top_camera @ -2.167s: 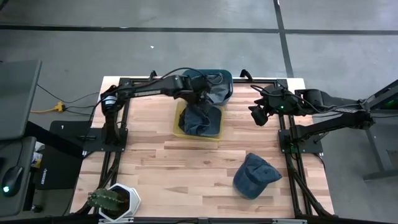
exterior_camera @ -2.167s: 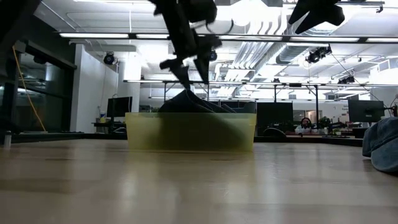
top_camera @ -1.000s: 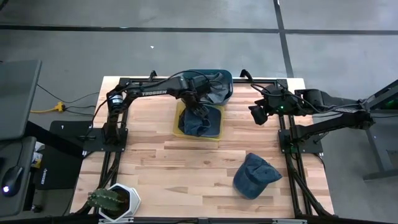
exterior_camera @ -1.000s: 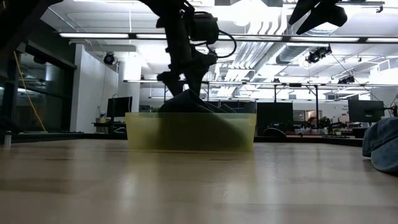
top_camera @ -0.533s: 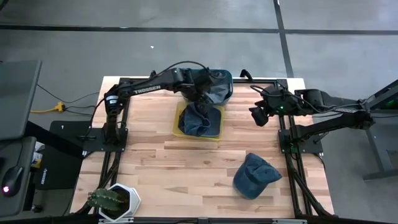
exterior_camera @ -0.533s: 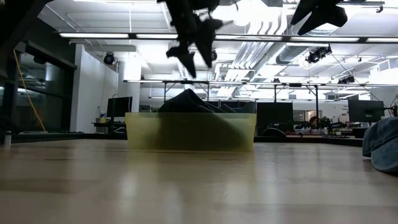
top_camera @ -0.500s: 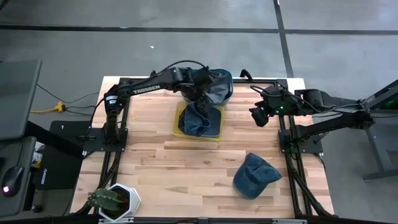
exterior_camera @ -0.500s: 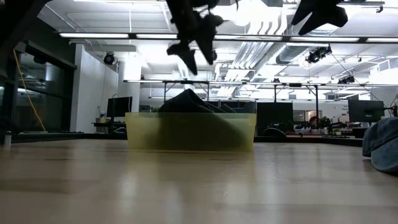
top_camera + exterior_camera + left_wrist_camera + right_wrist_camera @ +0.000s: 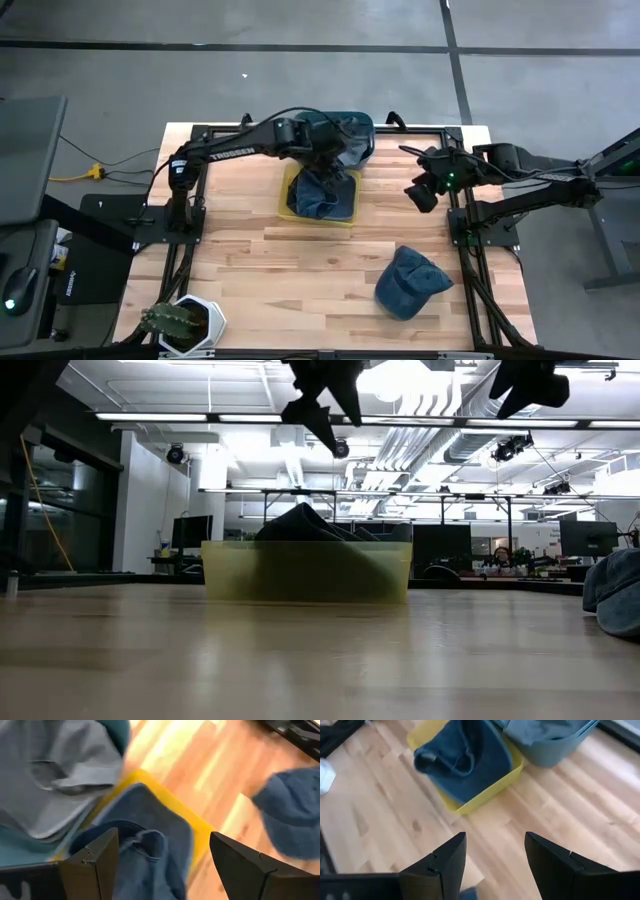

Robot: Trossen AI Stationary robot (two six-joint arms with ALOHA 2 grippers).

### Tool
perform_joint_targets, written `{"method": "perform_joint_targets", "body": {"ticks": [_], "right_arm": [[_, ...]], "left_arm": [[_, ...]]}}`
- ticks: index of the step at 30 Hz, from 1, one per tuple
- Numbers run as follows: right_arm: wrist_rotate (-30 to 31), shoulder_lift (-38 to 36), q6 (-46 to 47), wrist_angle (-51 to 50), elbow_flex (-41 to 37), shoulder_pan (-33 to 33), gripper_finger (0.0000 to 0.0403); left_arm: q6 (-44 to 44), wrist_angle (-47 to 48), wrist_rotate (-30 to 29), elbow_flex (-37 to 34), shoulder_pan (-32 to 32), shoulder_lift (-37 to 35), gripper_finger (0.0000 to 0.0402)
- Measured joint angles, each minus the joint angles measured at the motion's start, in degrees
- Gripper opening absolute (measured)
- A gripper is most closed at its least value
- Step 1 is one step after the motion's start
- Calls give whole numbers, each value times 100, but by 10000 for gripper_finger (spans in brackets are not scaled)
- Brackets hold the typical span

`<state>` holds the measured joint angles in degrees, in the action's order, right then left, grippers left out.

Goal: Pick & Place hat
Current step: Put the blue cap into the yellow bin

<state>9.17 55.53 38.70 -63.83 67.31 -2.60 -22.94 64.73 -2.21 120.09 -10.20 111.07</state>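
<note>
Nearest the front edge we had a potted cactus (image 9: 172, 320) at the front-left corner, and a loose blue hat (image 9: 410, 283) lying flat on the wood toward the front-right, well apart from both arms. The table (image 9: 250, 270) was pale butcher-block planks.

Further back, around the middle toward the far edge, sat the yellow bin (image 9: 321, 219) with a second blue hat (image 9: 318, 195) bunched up inside it. The left gripper (image 9: 162, 857) hung above that bin with its fingers spread wide and nothing between them, not touching the hat below. From table height we could see it up near the ceiling lights, clear of the bin's rim.

The right gripper (image 9: 492, 855) was over near the right edge, raised, fingers apart and empty too, looking toward the bin.

Just behind the yellow bin, against the far edge, was a teal bin (image 9: 352, 125) with grey cloth (image 9: 55, 770) piled in it.

Beyond the table we saw an open office with monitors (image 9: 440, 550), desks and strip lighting overhead.
</note>
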Motion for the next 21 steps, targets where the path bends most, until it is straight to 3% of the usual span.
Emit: {"method": "perform_joint_targets", "body": {"ticks": [6, 12, 21], "right_arm": [[-624, 0, -17, -35, 0, 52, 197], [-623, 0, 290, -102, 0, 668, 197], [411, 0, 1696, -112, 0, 2325, 197]], "left_arm": [[-9, 2, 44, 0, 406, 0, 256], [2, 145, -203, 0, 829, 2, 256], [179, -39, -288, -98, 1334, 4, 256]]}}
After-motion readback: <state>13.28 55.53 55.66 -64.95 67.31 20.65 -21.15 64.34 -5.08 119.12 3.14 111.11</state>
